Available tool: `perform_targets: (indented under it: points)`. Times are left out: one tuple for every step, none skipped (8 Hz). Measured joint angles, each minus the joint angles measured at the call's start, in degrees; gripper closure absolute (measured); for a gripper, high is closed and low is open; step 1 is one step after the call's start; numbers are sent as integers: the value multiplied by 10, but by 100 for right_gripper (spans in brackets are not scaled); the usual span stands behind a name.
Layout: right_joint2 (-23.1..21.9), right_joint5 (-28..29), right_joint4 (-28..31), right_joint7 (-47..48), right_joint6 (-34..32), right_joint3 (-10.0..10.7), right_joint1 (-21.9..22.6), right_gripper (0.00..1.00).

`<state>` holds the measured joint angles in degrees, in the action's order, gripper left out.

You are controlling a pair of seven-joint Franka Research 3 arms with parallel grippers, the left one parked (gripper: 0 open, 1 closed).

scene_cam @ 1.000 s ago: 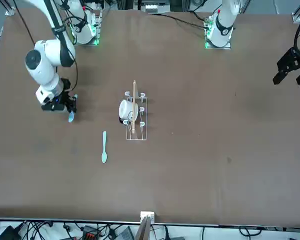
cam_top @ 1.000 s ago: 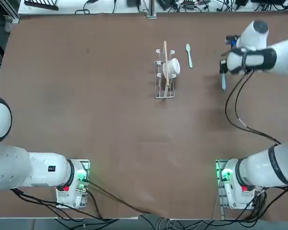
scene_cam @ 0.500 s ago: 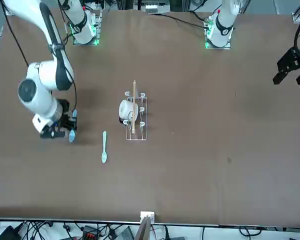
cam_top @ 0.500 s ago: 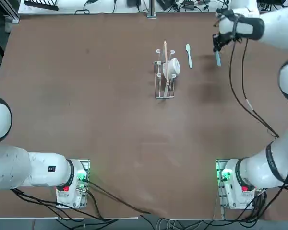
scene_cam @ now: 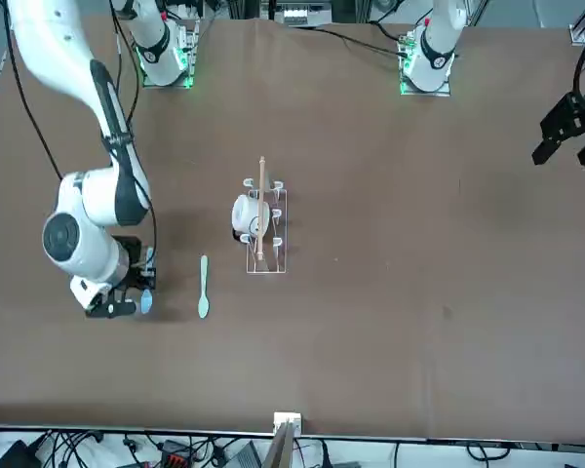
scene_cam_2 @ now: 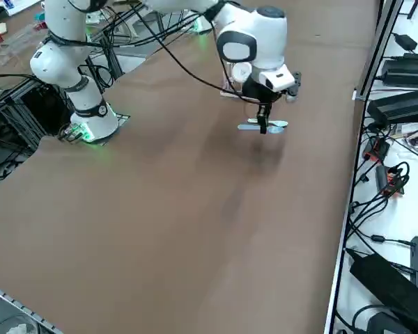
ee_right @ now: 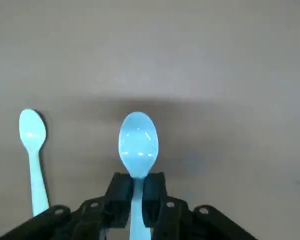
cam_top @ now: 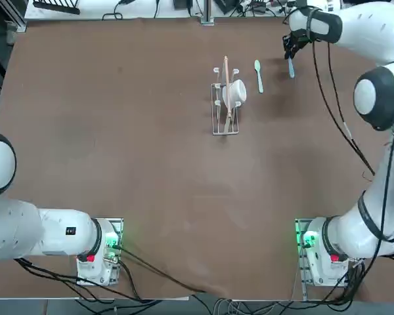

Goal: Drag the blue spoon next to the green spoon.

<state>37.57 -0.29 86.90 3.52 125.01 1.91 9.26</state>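
- Far across the brown table (cam_top: 118, 131), toward its right side, you have the right gripper (cam_top: 289, 54) pinching the blue spoon (cam_top: 291, 67) by the handle, its 2 fingers pressed against it.
- Just left of it you see the green spoon (cam_top: 258, 74) lying flat, parallel to the blue one and apart from it.
- Further left stands a wire rack (cam_top: 225, 110) holding a white cup (cam_top: 236, 92) and a wooden stick (cam_top: 227, 82).
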Motion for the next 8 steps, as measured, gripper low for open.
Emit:
perform_targets:
  points:
    - [21, 5, -18, 0, -1, 0, 3, 85]
    - [37, 15, -26, 2, -1, 0, 4, 85]
    - [50, 22, -29, 6, -1, 0, 7, 85]
    - [59, 24, -29, 17, -1, 0, 12, 85]
    - [67, 24, -30, 34, 0, 0, 21, 85]
    - [74, 24, -30, 45, 6, 0, 29, 85]
    - [79, 24, -31, 51, 14, 0, 34, 85]
    - [81, 24, -31, 52, 18, 0, 36, 85]
